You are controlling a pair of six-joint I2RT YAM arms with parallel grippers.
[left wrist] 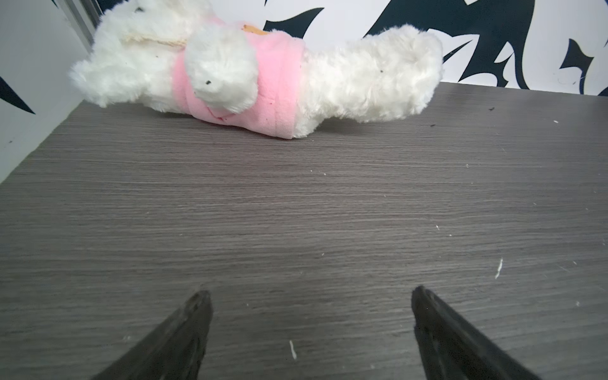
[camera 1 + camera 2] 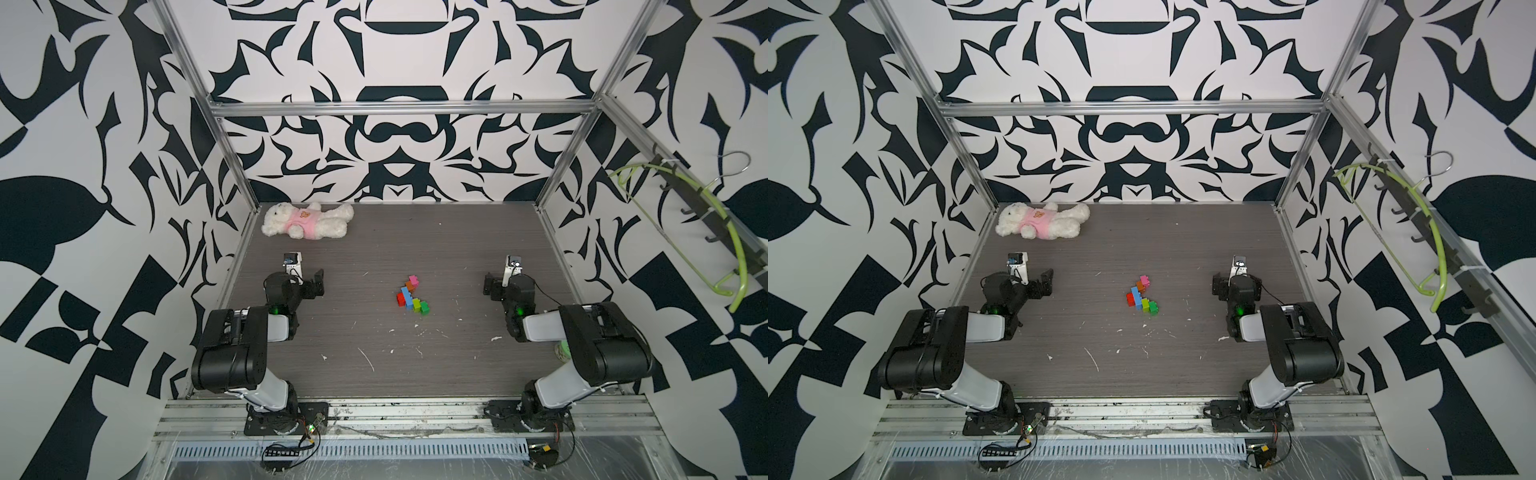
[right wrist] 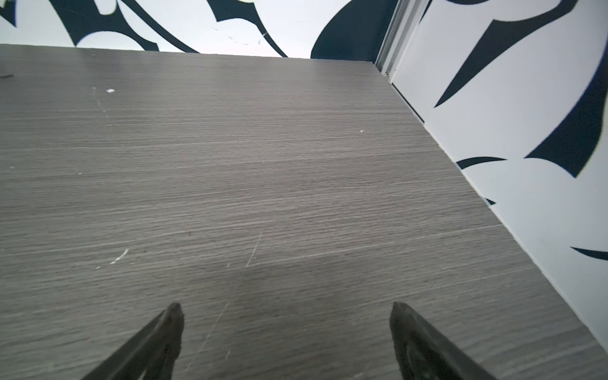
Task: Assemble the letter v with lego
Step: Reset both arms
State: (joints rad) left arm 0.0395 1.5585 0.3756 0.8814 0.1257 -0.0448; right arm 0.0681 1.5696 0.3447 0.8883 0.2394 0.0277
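Observation:
The letter v [image 2: 411, 296] [image 2: 1142, 297] lies near the middle of the table in both top views, a bent chain of joined lego. Its far end is a pink brick [image 2: 413, 279], followed by orange, a longer blue brick [image 2: 406, 293] and red [image 2: 400, 299]. Lime and green bricks [image 2: 424, 308] form the near right end. My left gripper [image 2: 312, 285] [image 1: 311, 292] rests well to the left of the chain, open and empty. My right gripper [image 2: 491, 286] [image 3: 286, 307] rests well to its right, also open and empty. Neither wrist view shows any lego.
A white plush bear in a pink shirt [image 2: 307, 220] [image 1: 256, 72] lies at the back left corner, ahead of the left gripper. Patterned walls close the table [image 2: 457, 249] on three sides. A green hanger [image 2: 733, 249] hangs on the right wall. White flecks dot the surface.

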